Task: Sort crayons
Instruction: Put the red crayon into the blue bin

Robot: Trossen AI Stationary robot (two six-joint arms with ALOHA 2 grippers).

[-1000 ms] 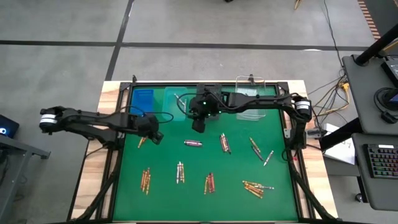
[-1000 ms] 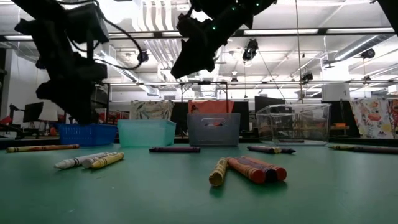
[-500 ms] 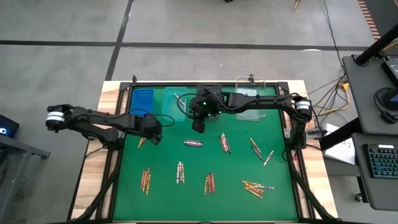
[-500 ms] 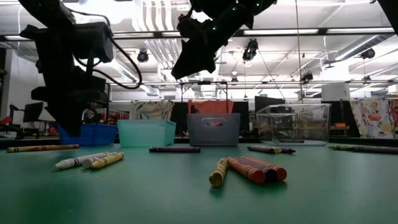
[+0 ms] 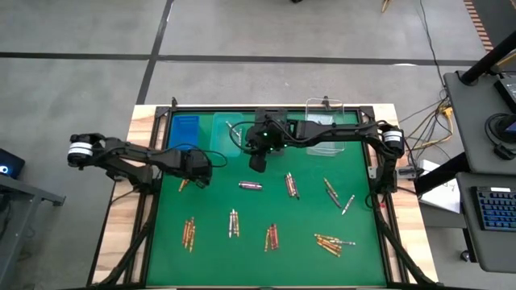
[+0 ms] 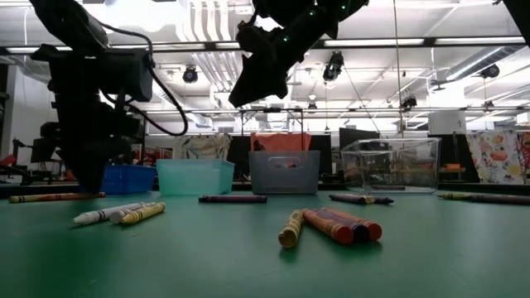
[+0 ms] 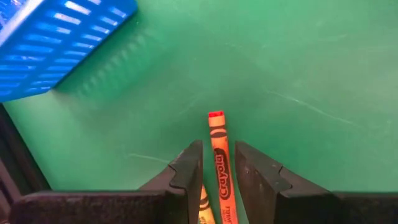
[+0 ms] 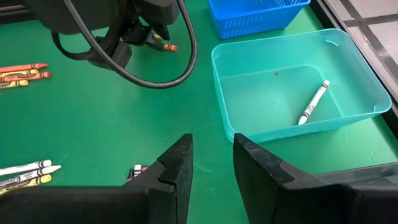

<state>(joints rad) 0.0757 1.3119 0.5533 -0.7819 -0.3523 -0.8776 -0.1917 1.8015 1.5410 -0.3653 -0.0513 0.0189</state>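
My left gripper (image 5: 197, 174) is low over the green mat near the left edge. It is open, with one finger on either side of an orange crayon (image 7: 219, 163) lying on the mat; whether the fingers touch it I cannot tell. A second, yellowish crayon (image 7: 203, 209) shows beside it. My right gripper (image 5: 256, 163) hangs open and empty high above the mat, near the teal bin (image 8: 292, 93). A white crayon (image 8: 312, 102) lies on that bin's floor. Other crayons lie in small groups on the mat (image 5: 234, 223) (image 5: 291, 185) (image 5: 330, 242).
A blue bin (image 5: 185, 127), the teal bin (image 5: 219, 137), a grey bin (image 6: 284, 171) and a clear bin (image 5: 326, 133) stand in a row along the far edge. A dark purple crayon (image 5: 250, 185) lies mid-mat. A black frame borders the mat.
My left gripper has come down toward the mat and a little toward the table's left edge, ending with its fingers around the orange crayon. My right arm has kept still.
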